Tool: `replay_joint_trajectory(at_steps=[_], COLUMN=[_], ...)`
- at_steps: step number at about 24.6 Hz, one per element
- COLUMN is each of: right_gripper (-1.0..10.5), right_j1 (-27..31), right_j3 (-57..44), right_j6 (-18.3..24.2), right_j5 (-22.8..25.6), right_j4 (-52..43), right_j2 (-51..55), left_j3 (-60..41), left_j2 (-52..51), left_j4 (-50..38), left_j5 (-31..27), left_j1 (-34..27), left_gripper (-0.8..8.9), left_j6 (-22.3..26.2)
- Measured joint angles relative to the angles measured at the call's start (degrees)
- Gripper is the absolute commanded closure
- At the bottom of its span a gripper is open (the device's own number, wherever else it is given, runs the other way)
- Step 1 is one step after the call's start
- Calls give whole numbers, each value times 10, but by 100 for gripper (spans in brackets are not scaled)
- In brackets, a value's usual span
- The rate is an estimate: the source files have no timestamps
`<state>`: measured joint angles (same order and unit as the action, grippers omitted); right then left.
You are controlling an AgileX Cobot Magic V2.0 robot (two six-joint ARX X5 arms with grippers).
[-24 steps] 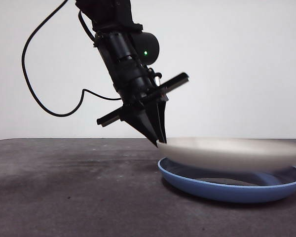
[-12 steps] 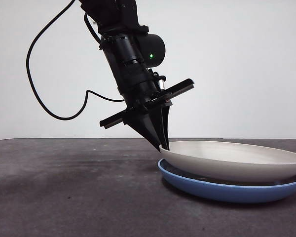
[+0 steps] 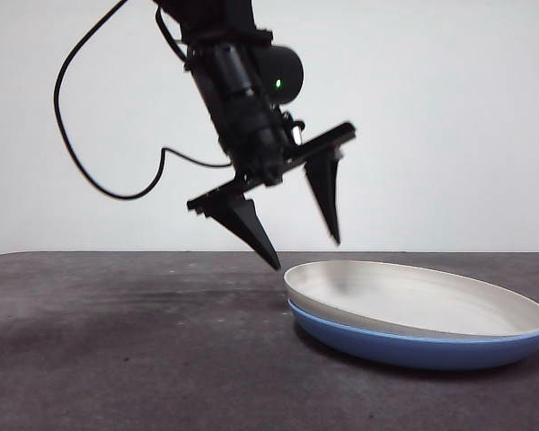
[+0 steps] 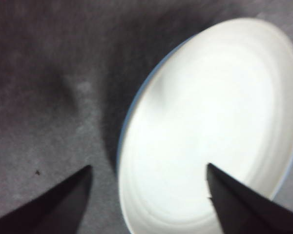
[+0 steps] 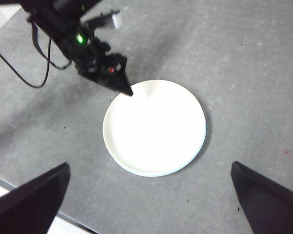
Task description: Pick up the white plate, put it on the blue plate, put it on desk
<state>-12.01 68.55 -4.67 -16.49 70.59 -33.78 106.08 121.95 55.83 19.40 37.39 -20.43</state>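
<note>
White plate (image 3: 413, 301) sits nested in blue plate (image 3: 422, 346) on desk (image 3: 117, 359). Left gripper (image 3: 301, 242) hovers over its left rim, jaws apart, empty. Right gripper (image 5: 149, 195) waits high, jaws apart. Risk: regrasping could pinch both rims together.

Cream white plate (image 3: 413, 301) on glossy blue plate (image 3: 413, 348); mottled grey-brown desk (image 3: 117, 350).

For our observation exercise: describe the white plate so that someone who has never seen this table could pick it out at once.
On the dark speckled desk there is one stack of two round plates, under the left tool, which hangs open above its rim. The white plate is the upper one, matte cream, nested in the glossy blue plate underneath.
</note>
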Motion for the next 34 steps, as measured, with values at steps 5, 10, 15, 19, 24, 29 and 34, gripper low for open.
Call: replay_joint_trajectory(at_steps=[5,10,15,19,24,29,34], right_gripper=[366,366,366,366,366,366,366], right_j1=[0,0,0,0,0,0,0], right_j3=[0,0,0,0,0,0,0], right_j6=[0,0,-5,-20,-31,-31,-31], right_j5=[0,0,0,0,0,0,-17], right_j4=[6,6,6,8,31,31,30], right_j2=[0,0,0,-2,-35,-68,-100], left_j3=[125,198,198,167,31,-89,-179], left_j2=[0,-15,-145,-289,-479,-636,-745], left_j4=[141,253,254,254,252,251,230], left_j5=[-2,-35,-52,-57,-58,-58,-58], left_j1=[0,-1,-2,-1,-1,-2,-2], left_gripper=[271,271,273,277,279,279,279], left_j6=[59,122,142,157,181,185,185])
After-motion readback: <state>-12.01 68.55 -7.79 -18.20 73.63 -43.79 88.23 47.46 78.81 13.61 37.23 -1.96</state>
